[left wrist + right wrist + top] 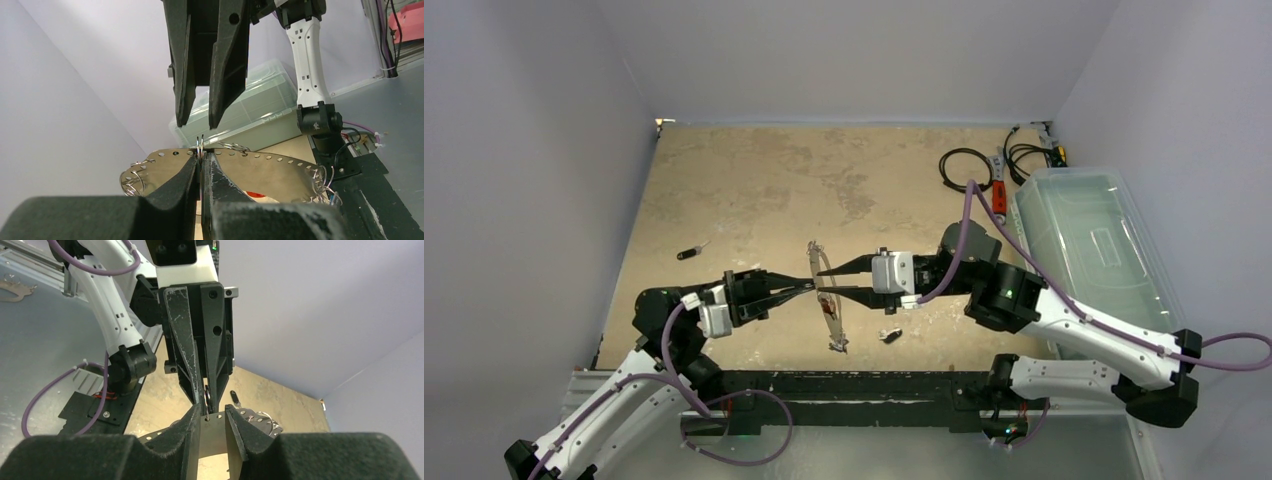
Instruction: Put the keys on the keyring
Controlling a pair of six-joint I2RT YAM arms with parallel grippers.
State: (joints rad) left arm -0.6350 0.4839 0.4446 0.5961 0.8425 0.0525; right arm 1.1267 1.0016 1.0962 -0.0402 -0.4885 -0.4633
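The keyring (pixel 823 278) is held on edge above the table between the two grippers. Its flat perforated crescent (pixel 280 172) carries small split rings (pixel 134 177). My left gripper (pixel 202 156) is shut on one split ring (pixel 201 144) threaded through the crescent's edge. My right gripper (pixel 212 416) faces it from the other side, narrowly open, with its tips just off the crescent (pixel 214 432) and nothing between them. A red-tagged key (pixel 828 307) hangs from the keyring. A black key (pixel 691 251) lies on the table to the left, and another small key (pixel 890 334) lies near the front.
A clear plastic box (pixel 1094 240) stands along the right wall. Black cables (pixel 964 165) and a red part (pixel 1001 195) lie at the back right. The arm mounting rail (pixel 844 385) runs along the near edge.
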